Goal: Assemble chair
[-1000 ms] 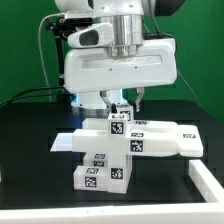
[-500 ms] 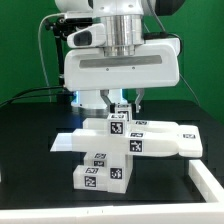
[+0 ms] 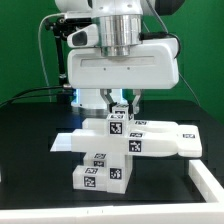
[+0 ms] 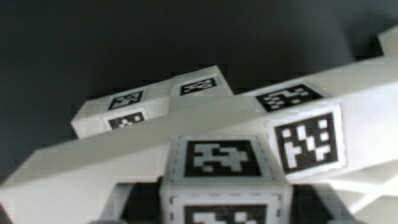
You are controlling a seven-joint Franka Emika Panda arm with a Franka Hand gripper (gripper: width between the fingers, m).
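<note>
Directly beneath the tool (image 3: 122, 100) sits the chair (image 3: 125, 145), a half-built stack of white tagged blocks near the middle of the black table (image 3: 30, 150), with its long flat slab stretching toward the exterior view's right. The tool hangs straight down over the small upright block (image 3: 117, 124) at the top of the stack; its two fingers look closed on that block's sides, though the contact itself is hard to make out. Any coming move therefore is a turn about the vertical line between tool and stack.

Matt white plastic chair (image 3: 125, 145)
</note>
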